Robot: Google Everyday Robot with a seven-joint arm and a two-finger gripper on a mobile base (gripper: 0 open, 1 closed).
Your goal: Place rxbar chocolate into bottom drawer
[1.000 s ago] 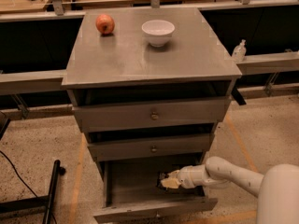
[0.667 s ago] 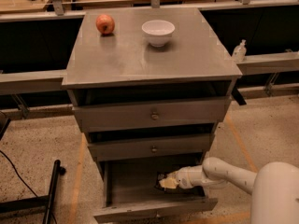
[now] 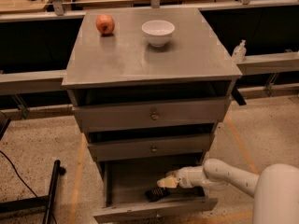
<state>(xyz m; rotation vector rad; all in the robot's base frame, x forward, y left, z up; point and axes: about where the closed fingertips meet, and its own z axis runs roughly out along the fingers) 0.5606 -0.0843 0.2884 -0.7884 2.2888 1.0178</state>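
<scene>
Hanging in the bottom drawer (image 3: 154, 212), the claw (image 3: 164, 183), state unclear, is beside the rxbar chocolate (image 3: 156, 193).

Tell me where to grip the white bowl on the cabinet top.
I'd pinch the bowl by its rim, coming from above: it stands upright, mouth open. The gripper is low in the bottom drawer, by the rxbar chocolate.

White arm (image 3: 227, 173) — gripper (image 3: 164, 182) inside bottom drawer (image 3: 154, 210)

- bottom drawer (image 3: 140, 212) pulled open
- end effector (image 3: 167, 182) inside it, toward right
- rxbar chocolate (image 3: 156, 193) just beside end effector, near drawer front
- apple (image 3: 105, 24), bowl (image 3: 158, 31) on tabletop (image 3: 140, 62)
</scene>
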